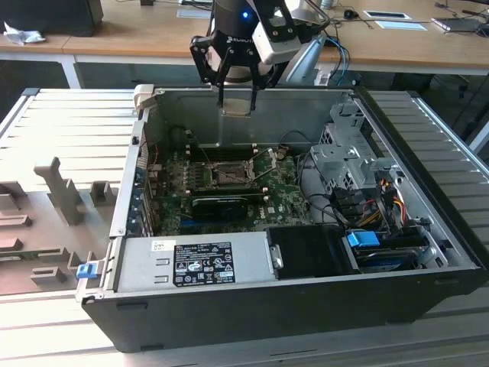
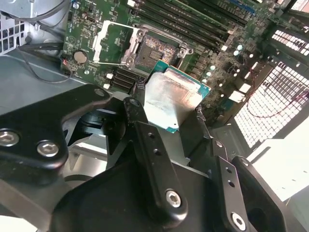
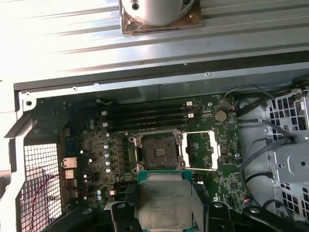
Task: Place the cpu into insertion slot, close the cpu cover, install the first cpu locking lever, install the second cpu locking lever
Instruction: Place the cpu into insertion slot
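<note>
One hand (image 1: 238,107) hangs above the inside of an open computer case (image 1: 306,306), which lies on a ribbed metal surface (image 1: 69,122). Its fingers (image 2: 145,140) are closed partway onto the chip (image 2: 174,99), pinching it by two opposite edges, with the silvery face turned toward both wrist cameras. The chip is in the air, well above the green board and apart from the socket (image 3: 158,151). The socket lies bare, with its cover (image 3: 215,150) swung open just beside it.
</note>
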Controlling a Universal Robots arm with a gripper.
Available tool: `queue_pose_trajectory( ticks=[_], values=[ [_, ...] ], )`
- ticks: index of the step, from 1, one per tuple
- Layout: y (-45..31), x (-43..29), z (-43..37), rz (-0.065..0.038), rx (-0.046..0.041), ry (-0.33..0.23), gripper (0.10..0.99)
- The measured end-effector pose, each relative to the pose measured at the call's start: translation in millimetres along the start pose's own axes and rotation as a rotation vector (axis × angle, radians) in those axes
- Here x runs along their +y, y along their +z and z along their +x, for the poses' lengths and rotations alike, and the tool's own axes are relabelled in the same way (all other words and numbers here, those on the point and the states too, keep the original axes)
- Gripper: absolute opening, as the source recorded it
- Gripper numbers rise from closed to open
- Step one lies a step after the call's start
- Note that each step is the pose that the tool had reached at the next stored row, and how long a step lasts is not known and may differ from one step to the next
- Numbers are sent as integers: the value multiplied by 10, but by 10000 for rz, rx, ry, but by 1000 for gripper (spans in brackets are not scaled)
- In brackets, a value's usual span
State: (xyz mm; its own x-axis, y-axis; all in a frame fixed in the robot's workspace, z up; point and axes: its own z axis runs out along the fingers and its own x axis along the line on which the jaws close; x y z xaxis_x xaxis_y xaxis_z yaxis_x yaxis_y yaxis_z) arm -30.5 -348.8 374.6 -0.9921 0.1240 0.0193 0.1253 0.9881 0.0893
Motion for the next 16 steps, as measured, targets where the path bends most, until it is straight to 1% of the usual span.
queue_pose_trajectory(
  ticks=[5,9,13,16],
  values=[
    [3,0,0,-9,-41,455,529],
    [9,-1,0,-21,-97,1088,529],
    [25,-3,0,-42,-206,2302,529],
    [28,-3,0,-55,-252,2814,529]
  ],
)
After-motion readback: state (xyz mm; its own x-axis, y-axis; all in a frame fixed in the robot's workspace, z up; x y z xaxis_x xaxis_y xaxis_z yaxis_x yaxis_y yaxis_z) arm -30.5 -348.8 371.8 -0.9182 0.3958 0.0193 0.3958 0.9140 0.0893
